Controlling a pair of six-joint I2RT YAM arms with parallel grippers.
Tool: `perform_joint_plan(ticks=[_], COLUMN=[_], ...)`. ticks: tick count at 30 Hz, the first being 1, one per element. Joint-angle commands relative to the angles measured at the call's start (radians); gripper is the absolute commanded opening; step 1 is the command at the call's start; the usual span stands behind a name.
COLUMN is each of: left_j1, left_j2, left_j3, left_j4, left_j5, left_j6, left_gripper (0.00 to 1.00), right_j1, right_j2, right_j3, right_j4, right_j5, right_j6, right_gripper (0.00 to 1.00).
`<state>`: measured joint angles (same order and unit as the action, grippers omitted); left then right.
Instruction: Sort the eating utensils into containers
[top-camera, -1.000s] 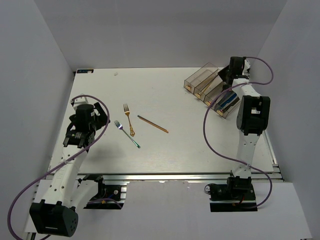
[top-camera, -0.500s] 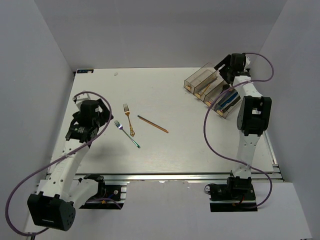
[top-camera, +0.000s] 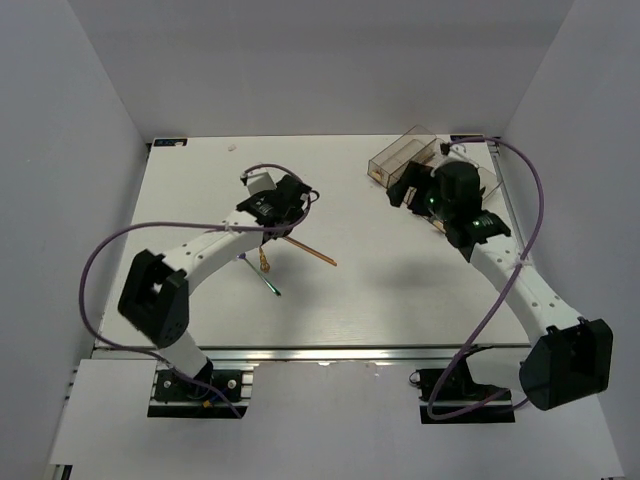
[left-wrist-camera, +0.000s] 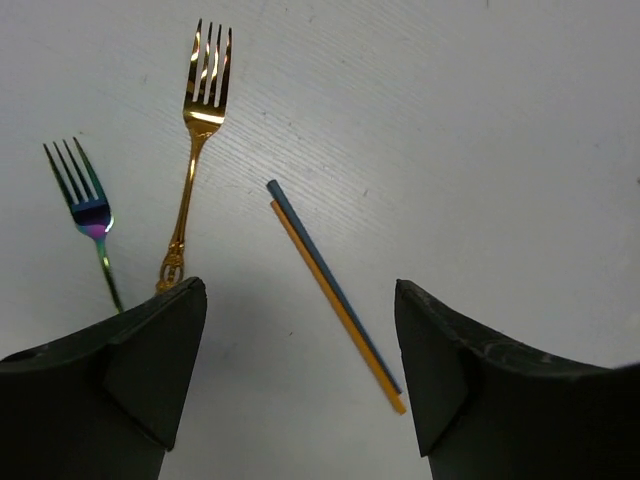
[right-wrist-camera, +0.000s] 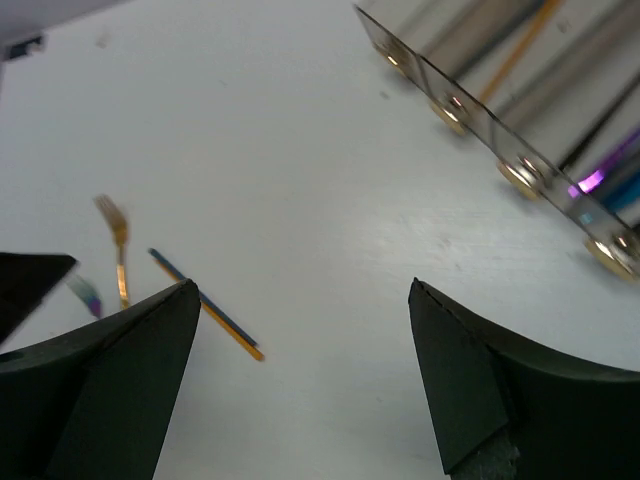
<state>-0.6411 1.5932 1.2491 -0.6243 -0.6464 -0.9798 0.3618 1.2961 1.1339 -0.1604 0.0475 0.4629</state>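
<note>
Utensils lying loose on the white table (top-camera: 200, 200) are a gold fork (left-wrist-camera: 195, 150), a teal fork (left-wrist-camera: 85, 205) and a pair of chopsticks (left-wrist-camera: 335, 295). All three lie left of the table's centre, well apart from the bins (top-camera: 398, 157), which stand at the far right corner.

Position of each item, left wrist view:
- Gold fork: flat on the table.
- Teal fork: flat, just beside the gold fork on its left, with a visible gap between them. Its handle end is hidden behind one finger.
- Chopsticks: one dark and one gold, side by side and touching along their length, set diagonally just to the right of the gold fork.

The left gripper (left-wrist-camera: 298, 290) hangs over the chopsticks. Its fingers are spread wide and hold nothing, and the chopsticks show in the gap between them. It is not in contact with the table.

The right gripper (right-wrist-camera: 300, 290) is over the table just beside the bins, on their centre-facing side. Its fingers are also spread wide and hold nothing.

In the right wrist view the bins are blurred. A gold stick shows in one compartment, and purple and blue glints show in the nearer ones. Which utensils these are cannot be determined.
</note>
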Motion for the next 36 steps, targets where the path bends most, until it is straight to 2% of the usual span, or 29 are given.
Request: perform_joint_plan(ticks=[1, 5, 8, 9, 12, 25, 27, 36], left_j1=[0.000, 0.003, 0.009, 0.018, 0.040, 0.089, 0.089, 0.090], left_j2=[0.091, 0.222, 0.339, 0.364, 0.431, 0.485, 0.502, 0.517], left_j3=[0.125, 0.191, 0.263, 0.279, 0.314, 0.306, 0.312, 0.331], left_j4=[-0.109, -0.113, -0.166, -0.173, -0.173, -0.117, -0.118, -0.141], left_j5=[-0.137, -0.131, -0.116, -0.101, -0.069, -0.032, -0.025, -0.019], left_j6=[-0.172, -0.224, -0.275, -0.281, -0.281, -0.249, -0.249, -0.263], left_gripper=[0.81, 0.70, 0.68, 0.60, 0.55, 0.54, 0.49, 0.46], right_j1=[-0.052, -0.052, -0.052, -0.052, -0.052, -0.052, -0.052, -0.052], right_j2=[-0.050, -0.047, -0.031, -0.027, -0.023, 0.019, 0.020, 0.019], right_j3=[-0.186, -0.246, -0.264, -0.272, -0.290, -0.327, -0.329, -0.336], right_j4=[0.047, 0.038, 0.041, 0.042, 0.068, 0.124, 0.125, 0.130], right_j5=[-0.020, -0.072, -0.100, -0.103, -0.133, -0.175, -0.179, -0.176], right_j6=[-0.012, -0.020, -0.033, -0.035, -0.036, -0.049, -0.049, -0.052], right_gripper=[0.89, 0.89, 0.89, 0.89, 0.89, 0.89, 0.89, 0.89])
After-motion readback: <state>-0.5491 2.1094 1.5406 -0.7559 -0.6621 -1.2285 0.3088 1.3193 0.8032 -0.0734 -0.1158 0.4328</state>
